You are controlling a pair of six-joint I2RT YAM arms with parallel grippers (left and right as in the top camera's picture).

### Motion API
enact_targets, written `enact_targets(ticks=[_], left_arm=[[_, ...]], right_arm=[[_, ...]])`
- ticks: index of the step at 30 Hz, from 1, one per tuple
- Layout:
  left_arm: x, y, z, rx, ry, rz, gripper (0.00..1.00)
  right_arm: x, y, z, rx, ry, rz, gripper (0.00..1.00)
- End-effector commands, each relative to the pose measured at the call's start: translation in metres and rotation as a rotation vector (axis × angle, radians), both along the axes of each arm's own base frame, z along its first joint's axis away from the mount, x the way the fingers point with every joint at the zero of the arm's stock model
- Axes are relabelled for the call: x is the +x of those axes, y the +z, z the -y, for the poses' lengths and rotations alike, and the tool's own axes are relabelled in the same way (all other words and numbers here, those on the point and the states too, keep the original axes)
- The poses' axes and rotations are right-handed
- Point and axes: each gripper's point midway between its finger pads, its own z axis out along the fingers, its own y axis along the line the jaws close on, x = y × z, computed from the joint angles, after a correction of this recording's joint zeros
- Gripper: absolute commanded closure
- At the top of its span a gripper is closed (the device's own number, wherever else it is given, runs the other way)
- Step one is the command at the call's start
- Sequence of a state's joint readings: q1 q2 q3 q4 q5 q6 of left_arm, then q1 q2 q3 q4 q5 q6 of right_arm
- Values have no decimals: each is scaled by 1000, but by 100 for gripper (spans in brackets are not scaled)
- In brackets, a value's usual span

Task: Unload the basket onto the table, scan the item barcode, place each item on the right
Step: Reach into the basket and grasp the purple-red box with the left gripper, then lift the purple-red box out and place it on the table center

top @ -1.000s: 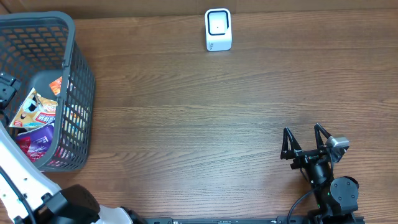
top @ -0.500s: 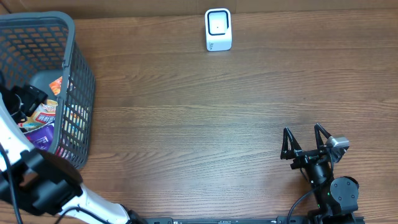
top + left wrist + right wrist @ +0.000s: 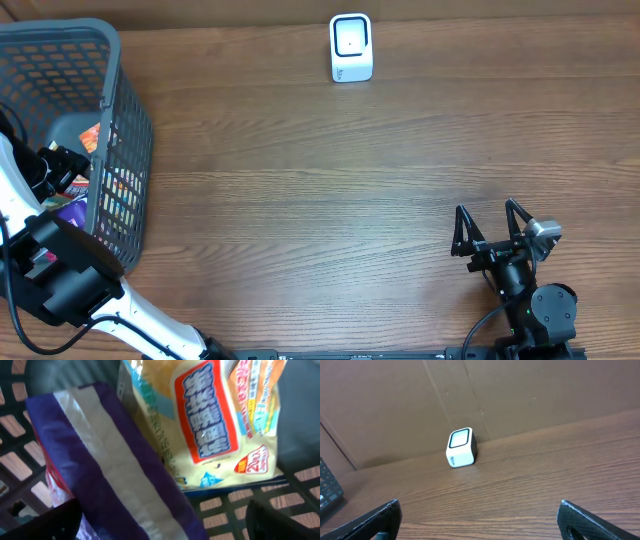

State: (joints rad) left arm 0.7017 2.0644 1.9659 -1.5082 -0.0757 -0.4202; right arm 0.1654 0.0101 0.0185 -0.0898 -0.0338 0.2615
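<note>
Two film packs, purple pouch [image 3: 100, 460] and yellow snack bag [image 3: 210, 425], lie in the basket [image 3: 128, 150] under the left gripper [image 3: 162, 524], jaws spread and empty; both look light, floppy, slick, so pinch a flat seam edge; right gripper [image 3: 492, 228] also agape.

Wooden table [image 3: 330, 190]: brown grain, spans the overhead view. Grey plastic mesh basket [image 3: 128, 150]: stands upright on the table at 10 o'clock. Brown cardboard wall [image 3: 530, 395]: borders the table's 12 o'clock edge.
</note>
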Motion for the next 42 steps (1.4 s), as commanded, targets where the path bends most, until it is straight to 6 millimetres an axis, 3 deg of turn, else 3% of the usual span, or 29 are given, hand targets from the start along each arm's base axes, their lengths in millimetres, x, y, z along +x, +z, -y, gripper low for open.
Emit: enact_targets(ticks=[1, 8, 17, 20, 22, 23, 27, 31, 33, 36, 38, 42], left_arm=[[-7, 0, 6, -20, 8, -44, 2], [-24, 3, 8, -9, -1, -126, 5], [-29, -18, 3, 10, -17, -165, 35], [-27, -19, 3, 9, -16, -156, 50], [-26, -19, 2, 12, -16, -151, 77], [-26, -19, 2, 13, -15, -149, 96], [-19, -11, 1, 14, -22, -114, 96], [1, 38, -2, 40, -33, 14, 96], [14, 83, -4, 90, -35, 131, 96], [37, 145, 10, 123, -128, 376, 96], [39, 184, 18, 175, -135, 499, 96], [24, 259, 37, 314, -149, 686, 96]], right_arm=[[0, -2, 1, 0, -5, 4, 0], [0, -2, 1, 0, -5, 4, 0], [0, -2, 1, 0, -5, 4, 0], [0, -2, 1, 0, -5, 4, 0], [0, -2, 1, 0, -5, 4, 0], [0, -2, 1, 0, -5, 4, 0], [0, -2, 1, 0, -5, 4, 0], [0, -2, 1, 0, -5, 4, 0], [0, -2, 1, 0, -5, 4, 0], [0, -2, 1, 0, -5, 4, 0], [0, -2, 1, 0, -5, 4, 0], [0, -2, 1, 0, -5, 4, 0]])
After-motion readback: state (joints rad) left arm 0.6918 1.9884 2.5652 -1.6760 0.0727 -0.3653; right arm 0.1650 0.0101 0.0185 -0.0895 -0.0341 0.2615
